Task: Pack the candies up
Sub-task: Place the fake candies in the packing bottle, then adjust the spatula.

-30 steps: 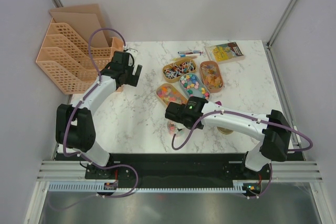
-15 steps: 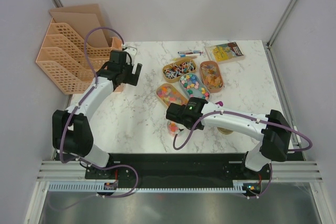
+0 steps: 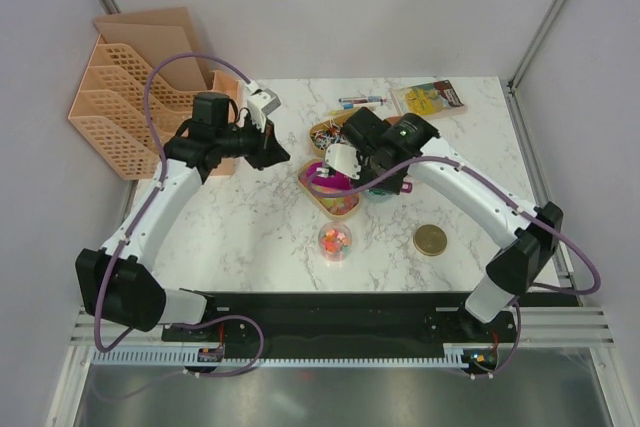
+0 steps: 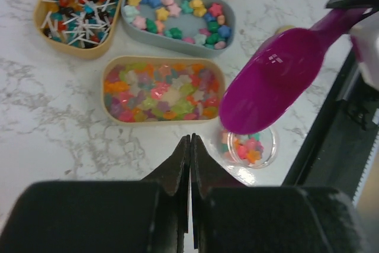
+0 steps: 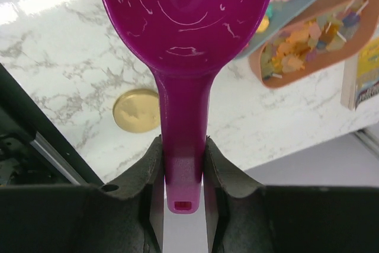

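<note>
Currently the right hand point(image 5: 182, 153) is clamped on the handle of a magenta scoop point(image 5: 186, 22), with one finger on each side of the narrow neck. The bowl therefore projects ahead of the fingers and can be dipped without the hand entering a tray. The left hand point(image 4: 190, 141) has its fingers pressed together with nothing between them. It hangs above the surface point(image 3: 250, 217) to the left of the trays, pointed toward them, and appears to have no part in the scooping. The candies point(image 4: 161, 93) lie sorted by kind in open oval trays grouped mid-surface. A few also sit in a small clear cup point(image 3: 335, 240) that stands apart from the trays, nearer the arm bases, so source and destination are probably within one short swing. A gold lid point(image 3: 432, 240) lies flat to the right of the cup, presumably reserved for closing it. The top view places the scoop over the nearest tray, not over the cup. The left wrist view suggests the scoop overlaps the cup, which is an effect of perspective. Only the right wrist view shows the grip itself and the bowl face toward its camera, which carries no candy.
</note>
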Controlling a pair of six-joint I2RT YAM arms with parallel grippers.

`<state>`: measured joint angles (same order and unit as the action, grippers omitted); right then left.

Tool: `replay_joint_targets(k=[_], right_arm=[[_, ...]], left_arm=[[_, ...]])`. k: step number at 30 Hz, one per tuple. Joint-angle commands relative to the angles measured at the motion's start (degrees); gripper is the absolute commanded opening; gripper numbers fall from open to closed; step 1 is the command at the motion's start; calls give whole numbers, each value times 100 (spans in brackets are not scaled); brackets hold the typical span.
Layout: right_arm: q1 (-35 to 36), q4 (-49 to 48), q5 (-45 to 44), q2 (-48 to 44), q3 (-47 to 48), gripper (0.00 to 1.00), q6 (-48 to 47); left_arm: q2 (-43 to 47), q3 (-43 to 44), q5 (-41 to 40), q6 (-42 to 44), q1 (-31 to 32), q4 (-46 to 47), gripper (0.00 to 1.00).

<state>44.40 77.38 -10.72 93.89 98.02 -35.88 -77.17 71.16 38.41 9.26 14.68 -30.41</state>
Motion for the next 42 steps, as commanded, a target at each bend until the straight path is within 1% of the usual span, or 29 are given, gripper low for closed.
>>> replay_joint_targets(k=[1, 6, 9, 15, 24, 26, 30, 34, 42], right_arm=[[77, 514, 817, 402, 602, 0, 151], [69, 506, 887, 876, 1166, 0, 177], [77, 506, 905, 973, 1482, 0, 195], [77, 400, 958, 877, 1965, 0, 222], [77, 14, 1063, 447, 2423, 0, 239], [69, -74, 1239, 385, 2520, 0, 265], [68, -180, 1397, 385, 2853, 0, 353], [25, -232, 1476, 455, 2977, 0, 432], [-230, -373, 1670, 604, 3373, 0, 722]], left_arm=[[-202, 372, 1028, -126, 53, -96, 2], [-378, 592, 1133, -205, 106, -79, 2], [-431, 601, 1116, -205, 132, -105, 2], [-571, 478, 1002, -135, 193, -114, 2], [-888, 645, 817, -91, 229, -114, 2], [-941, 654, 791, -91, 237, -105, 2], [-993, 628, 747, -56, 237, -96, 2], [-993, 610, 703, -47, 255, -88, 2], [-1125, 733, 597, -55, 255, -61, 2]])
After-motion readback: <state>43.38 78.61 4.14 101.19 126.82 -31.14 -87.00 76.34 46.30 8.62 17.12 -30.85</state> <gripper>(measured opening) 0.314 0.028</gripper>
